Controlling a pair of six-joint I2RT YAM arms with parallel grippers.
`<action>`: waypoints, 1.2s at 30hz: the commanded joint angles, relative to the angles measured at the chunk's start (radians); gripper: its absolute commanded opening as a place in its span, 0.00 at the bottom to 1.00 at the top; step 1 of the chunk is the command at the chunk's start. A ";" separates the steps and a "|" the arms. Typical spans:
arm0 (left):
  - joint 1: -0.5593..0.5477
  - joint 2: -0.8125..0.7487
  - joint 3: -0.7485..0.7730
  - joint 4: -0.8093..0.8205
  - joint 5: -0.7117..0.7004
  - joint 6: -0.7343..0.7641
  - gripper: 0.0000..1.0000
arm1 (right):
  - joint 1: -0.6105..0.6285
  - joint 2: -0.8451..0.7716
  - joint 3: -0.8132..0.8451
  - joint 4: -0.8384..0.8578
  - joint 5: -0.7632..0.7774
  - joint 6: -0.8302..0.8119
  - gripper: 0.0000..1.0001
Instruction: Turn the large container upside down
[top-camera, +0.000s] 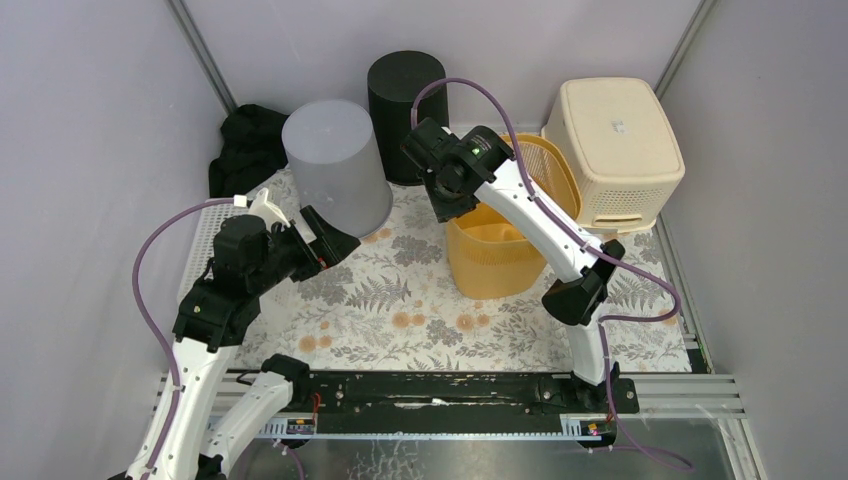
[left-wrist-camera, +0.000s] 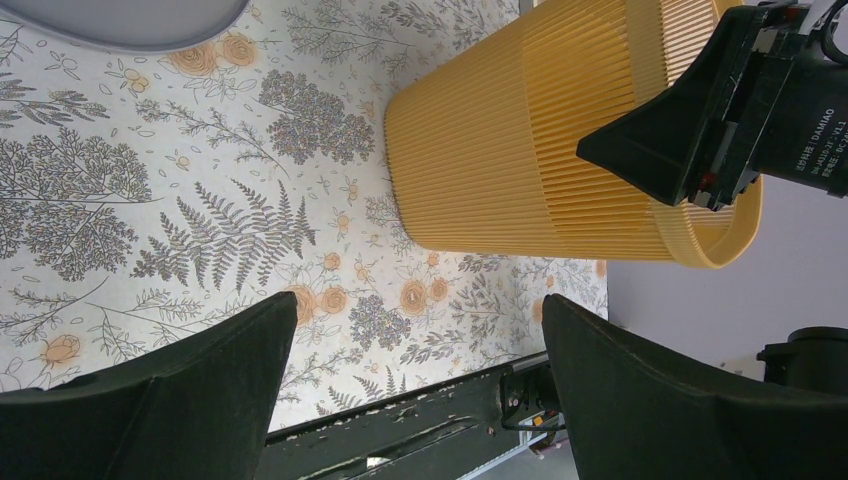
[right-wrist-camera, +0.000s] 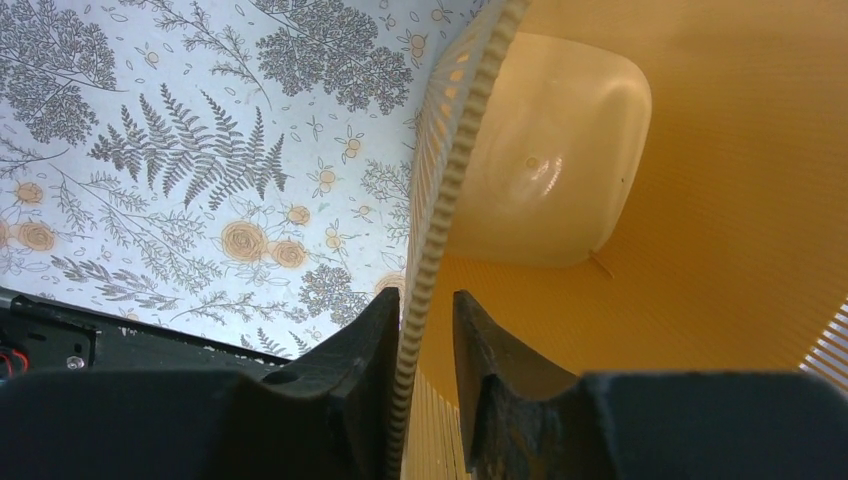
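Two fingers of the right gripper straddle the rim of the bin, one outside and one inside, probably to get a hold for tipping it. Whether they already pinch it, I cannot tell. The bin stands mouth up on the mat, before a basket. Left gripper waits spread and empty. On a motor I read "DAMIAO".

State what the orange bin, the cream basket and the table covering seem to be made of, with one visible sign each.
Orange bin: probably thin plastic, semi-gloss. Its finely ribbed walls glow with light and the rim is slotted.
Cream basket: moulded plastic, matt, with rounded corners and rows of small vent holes.
Table covering: a flat sheet with a floral print, either cloth or vinyl; the look leaves it open.
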 joint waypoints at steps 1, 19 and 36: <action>0.004 -0.011 -0.013 0.039 0.022 0.009 1.00 | -0.009 -0.003 0.022 -0.022 0.007 0.008 0.30; 0.004 -0.018 -0.030 0.042 0.026 0.009 1.00 | -0.015 -0.117 0.061 0.040 -0.120 0.027 0.00; 0.003 -0.005 0.023 0.020 0.006 0.021 1.00 | -0.095 -0.401 -0.135 0.320 -0.480 0.123 0.00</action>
